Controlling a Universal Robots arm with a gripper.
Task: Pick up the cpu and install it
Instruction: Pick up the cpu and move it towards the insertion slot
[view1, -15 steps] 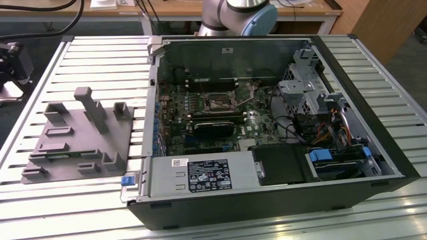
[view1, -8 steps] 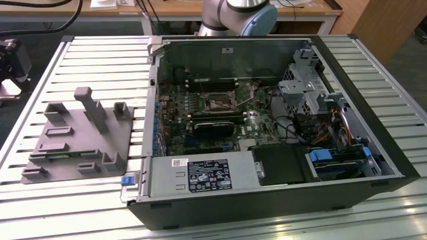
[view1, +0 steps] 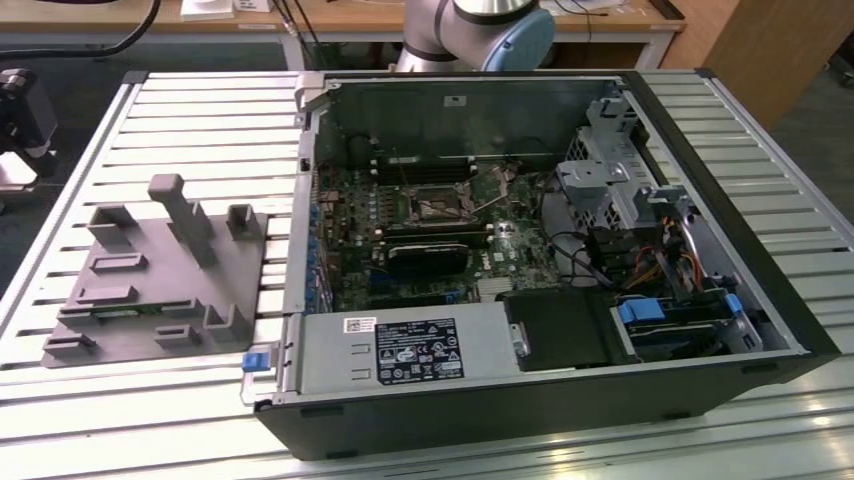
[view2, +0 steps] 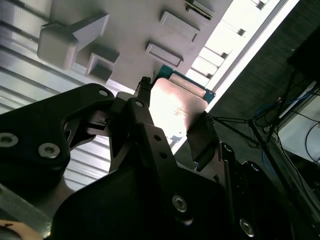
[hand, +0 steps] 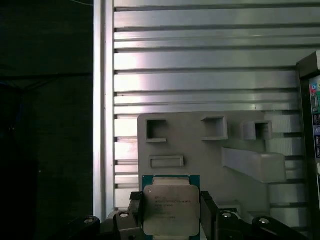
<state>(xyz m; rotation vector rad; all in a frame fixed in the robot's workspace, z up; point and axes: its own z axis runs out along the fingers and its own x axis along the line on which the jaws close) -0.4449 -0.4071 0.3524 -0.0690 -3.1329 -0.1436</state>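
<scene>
The tool (hand: 171, 222) is clamping the cpu (hand: 170, 200) between its two black fingers (hand: 134, 212), one pressing on each opposite side edge of the chip. In the first wrist view the cpu is showing its dull silver metal lid with a thin green border around it. The chip is sitting square in the grip in front of the grey plastic tray (hand: 200, 150). It is not touching the tray but hanging clear of it.

In the second wrist view the cpu (view2: 177, 107) is catching a bright glare on its metal face. The tool (view2: 172, 117) is closing on it from both sides, and the tray (view2: 135, 20) with its raised blocks and rectangular pockets is lying just beyond it. The tray is resting on a tabletop (hand: 200, 75) of long silver aluminium slats.

In the exterior view the tray (view1: 134, 290) is lying on the tabletop (view1: 200, 110) toward the exterior view's left. An open black computer case (view1: 534, 410) is lying on its side just beside it, toward the exterior view's right. Inside the case a green motherboard (view1: 350, 215) is facing upward, with a square black socket frame (view1: 438, 208) near its middle. The arm's pale grey and blue joint (view1: 474, 30) is standing behind the case at the far edge of the tabletop.
</scene>
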